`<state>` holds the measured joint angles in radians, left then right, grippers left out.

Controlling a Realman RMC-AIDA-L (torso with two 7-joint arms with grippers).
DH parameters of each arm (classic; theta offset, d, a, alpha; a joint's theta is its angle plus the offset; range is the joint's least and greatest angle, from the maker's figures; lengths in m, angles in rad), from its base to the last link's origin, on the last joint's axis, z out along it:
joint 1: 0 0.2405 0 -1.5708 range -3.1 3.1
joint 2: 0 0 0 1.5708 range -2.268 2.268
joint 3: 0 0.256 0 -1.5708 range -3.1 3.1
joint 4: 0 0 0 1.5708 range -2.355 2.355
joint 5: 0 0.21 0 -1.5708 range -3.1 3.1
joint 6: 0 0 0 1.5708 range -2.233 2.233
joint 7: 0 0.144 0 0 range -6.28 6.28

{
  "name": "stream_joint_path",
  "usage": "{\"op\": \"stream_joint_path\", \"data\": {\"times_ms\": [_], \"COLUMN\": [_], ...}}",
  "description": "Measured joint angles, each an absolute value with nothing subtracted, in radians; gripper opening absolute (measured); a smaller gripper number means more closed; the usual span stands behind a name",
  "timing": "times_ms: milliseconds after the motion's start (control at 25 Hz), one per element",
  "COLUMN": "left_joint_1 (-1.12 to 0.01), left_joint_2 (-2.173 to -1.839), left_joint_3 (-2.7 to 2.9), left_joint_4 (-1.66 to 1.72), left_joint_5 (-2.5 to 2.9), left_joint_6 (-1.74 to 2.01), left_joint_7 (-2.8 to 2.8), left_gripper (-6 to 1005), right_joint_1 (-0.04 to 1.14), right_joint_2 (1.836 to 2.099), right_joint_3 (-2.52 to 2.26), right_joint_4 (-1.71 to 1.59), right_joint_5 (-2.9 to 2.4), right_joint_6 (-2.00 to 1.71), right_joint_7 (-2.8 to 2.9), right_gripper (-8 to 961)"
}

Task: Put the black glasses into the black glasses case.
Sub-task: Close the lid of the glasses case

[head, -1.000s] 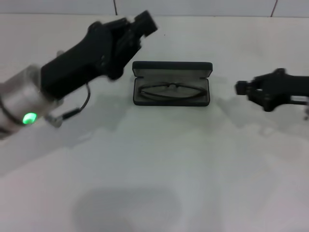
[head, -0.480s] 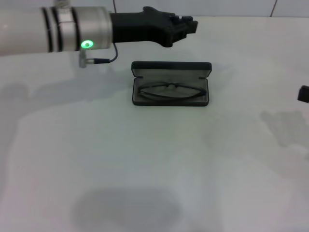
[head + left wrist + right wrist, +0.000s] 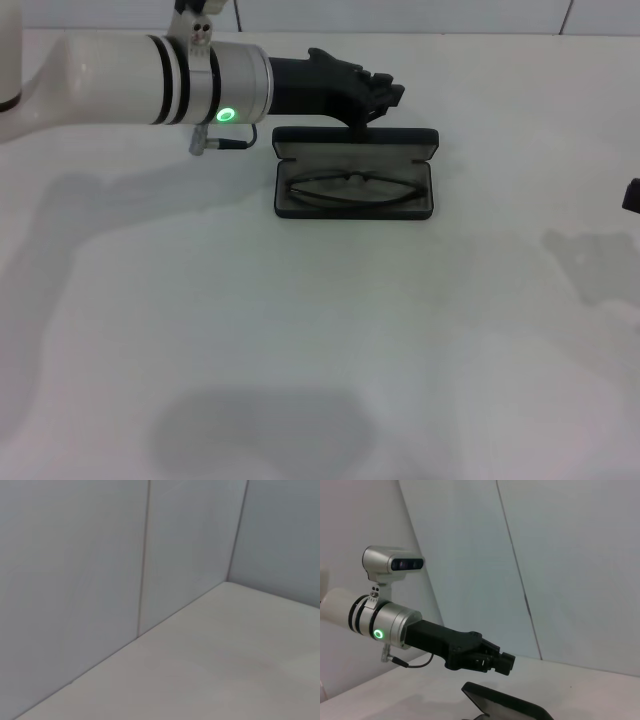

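Observation:
The black glasses case (image 3: 356,141) lies open at the table's far middle, its lid tilted back. The black glasses (image 3: 355,189) lie folded inside its tray. My left gripper (image 3: 386,96) reaches in from the left and hovers just above and behind the raised lid, fingers together with nothing held. The right wrist view shows that same left gripper (image 3: 504,663) from the side, above the case's lid (image 3: 512,707). Only a black sliver of my right gripper (image 3: 632,195) shows at the right edge of the head view, well away from the case.
The white table (image 3: 320,330) spreads out in front of the case. A tiled wall (image 3: 400,15) rises just behind the case and the left arm. The left wrist view shows only wall (image 3: 100,580) and tabletop (image 3: 225,670).
My left arm swung from the left up and over to behind the case, then dropped closer to the lid. My right gripper pulled back to the right edge.

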<state>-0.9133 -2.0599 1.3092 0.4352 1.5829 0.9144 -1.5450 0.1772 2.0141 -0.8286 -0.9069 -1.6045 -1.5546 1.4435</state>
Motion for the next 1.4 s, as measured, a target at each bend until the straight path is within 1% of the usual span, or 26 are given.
{"op": "stream_joint_path", "data": {"times_ms": [240,320,840,1400], "left_joint_1": [-0.912,-0.916,-0.918,-0.921], "left_joint_2": [-2.035,-2.032,-2.048,-2.055], "left_joint_3": [1.315,1.314,1.317,1.318], "left_joint_4": [0.434,0.435,0.439,0.437], "left_joint_5": [1.628,1.669,1.718,1.746], "left_joint_6": [0.911,0.911,0.906,0.917], "left_joint_7": [-1.587,-1.611,-1.62,-1.619], "left_gripper": [174,174,173,177], "right_joint_1": [0.194,0.198,0.209,0.21], "right_joint_2": [2.014,2.014,2.014,2.014], "right_joint_3": [-0.828,-0.83,-0.828,-0.832], "right_joint_4": [-0.904,-0.9,-0.879,-0.877], "right_joint_5": [-1.614,-1.615,-1.617,-1.617], "right_joint_6": [-1.551,-1.547,-1.542,-1.542], "right_joint_7": [1.443,1.443,1.434,1.431], "right_gripper": [145,146,154,162]}}
